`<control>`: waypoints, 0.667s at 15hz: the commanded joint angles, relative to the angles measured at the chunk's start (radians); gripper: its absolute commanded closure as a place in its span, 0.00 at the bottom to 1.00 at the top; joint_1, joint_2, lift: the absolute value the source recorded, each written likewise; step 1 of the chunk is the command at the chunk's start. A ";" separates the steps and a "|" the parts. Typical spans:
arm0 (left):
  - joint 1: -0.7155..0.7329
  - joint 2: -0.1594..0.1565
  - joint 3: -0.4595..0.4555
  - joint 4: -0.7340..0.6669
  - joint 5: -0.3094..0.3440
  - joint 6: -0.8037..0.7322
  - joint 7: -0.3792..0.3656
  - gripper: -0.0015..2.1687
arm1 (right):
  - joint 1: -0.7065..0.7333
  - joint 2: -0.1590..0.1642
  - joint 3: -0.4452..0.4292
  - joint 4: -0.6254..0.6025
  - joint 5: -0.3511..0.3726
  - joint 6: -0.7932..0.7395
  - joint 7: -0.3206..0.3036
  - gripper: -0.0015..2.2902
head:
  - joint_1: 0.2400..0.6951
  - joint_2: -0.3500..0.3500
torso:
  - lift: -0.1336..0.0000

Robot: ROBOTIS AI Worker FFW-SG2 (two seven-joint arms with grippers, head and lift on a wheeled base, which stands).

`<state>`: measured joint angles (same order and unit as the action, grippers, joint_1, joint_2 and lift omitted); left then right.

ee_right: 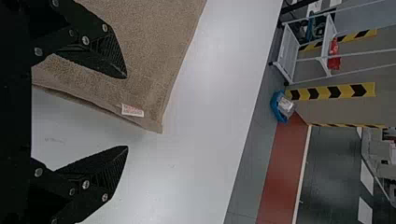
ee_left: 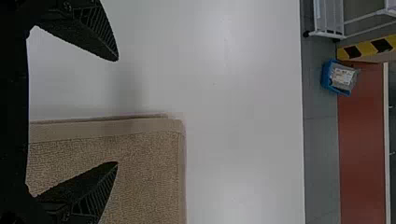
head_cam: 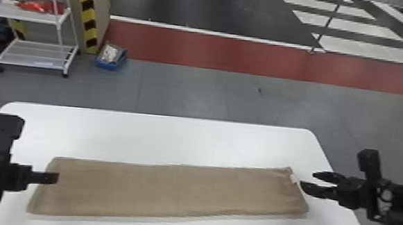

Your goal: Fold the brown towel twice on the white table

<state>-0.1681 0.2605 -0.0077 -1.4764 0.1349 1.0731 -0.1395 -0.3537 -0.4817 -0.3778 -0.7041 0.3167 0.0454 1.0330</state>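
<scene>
Left pincer [head_cam: 55,178]: over the left end of the towel. Its own wrist view gives the fingers wide apart, nothing between the pads; one finger over the cloth, the other over bare white surface.

Right pincer [head_cam: 308,180]: by the towel's right end. Fingers well parted, holding nothing; in its wrist view one finger overlaps the cloth and the other is out past its short edge.

Brown towel [head_cam: 169,191]: flat, a long narrow strip, length running left to right, slightly skewed, right end a little farther forward. Both wrist views show a second edge beneath the top layer at the short ends. Small pale label [head_cam: 293,179] on the right end, near the far corner.

White table [head_cam: 174,136]: under the towel, with a bare band beyond it; far corners rounded.

Floor beyond, grey. At left, white wheeled rack [head_cam: 19,15], red item [head_cam: 41,6] on the upper shelf. Just right of the rack, blue tray [head_cam: 109,66] with pale contents. Then red floor strip [head_cam: 216,49]; farther off, dark floor with white stripes [head_cam: 347,24] at right.
</scene>
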 commanded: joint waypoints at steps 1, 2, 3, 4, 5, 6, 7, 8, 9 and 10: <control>0.004 -0.004 -0.001 -0.002 0.000 0.000 0.000 0.05 | 0.001 0.000 -0.001 -0.002 -0.001 0.003 0.005 0.18 | 1.00 0.23 | 1.00; 0.009 -0.006 -0.001 -0.009 0.000 0.006 0.000 0.05 | 0.001 0.000 -0.001 -0.002 -0.005 0.000 0.016 0.18 | 1.00 0.23 | 1.00; 0.015 -0.007 0.002 -0.028 0.002 0.018 0.000 0.05 | 0.002 0.000 -0.004 -0.002 -0.005 0.000 0.018 0.18 | 1.00 0.23 | 1.00; 0.019 -0.007 0.005 -0.032 0.002 0.022 0.000 0.05 | 0.004 0.000 -0.012 -0.003 -0.005 0.000 0.021 0.18 | 1.00 0.23 | 1.00; 0.021 -0.007 0.006 -0.032 0.002 0.028 0.000 0.05 | 0.004 0.000 -0.013 -0.005 -0.005 0.000 0.021 0.18 | 1.00 0.23 | 1.00; 0.022 -0.007 0.008 -0.032 0.002 0.034 -0.002 0.05 | 0.004 0.000 -0.012 -0.006 -0.004 0.000 0.021 0.18 | 1.00 0.23 | 1.00; 0.027 -0.007 0.009 -0.038 0.003 0.040 -0.003 0.05 | 0.007 -0.002 -0.012 -0.009 -0.004 -0.003 0.021 0.18 | 1.00 0.22 | 1.00; 0.027 -0.007 0.009 -0.042 0.005 0.040 -0.003 0.05 | 0.012 -0.002 -0.012 -0.012 -0.002 -0.003 0.021 0.18 | 1.00 0.22 | 1.00; 0.027 -0.010 0.012 -0.042 0.005 0.037 0.000 0.05 | 0.018 -0.002 -0.012 -0.017 -0.002 -0.006 0.021 0.18 | 1.00 0.22 | 1.00; 0.027 -0.014 0.022 -0.039 0.009 0.037 -0.002 0.05 | 0.024 -0.002 -0.013 -0.018 -0.005 -0.018 0.021 0.18 | 1.00 0.22 | 1.00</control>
<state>-0.1413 0.2509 0.0052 -1.5170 0.1399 1.1112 -0.1405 -0.3379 -0.4831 -0.3899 -0.7186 0.3139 0.0398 1.0538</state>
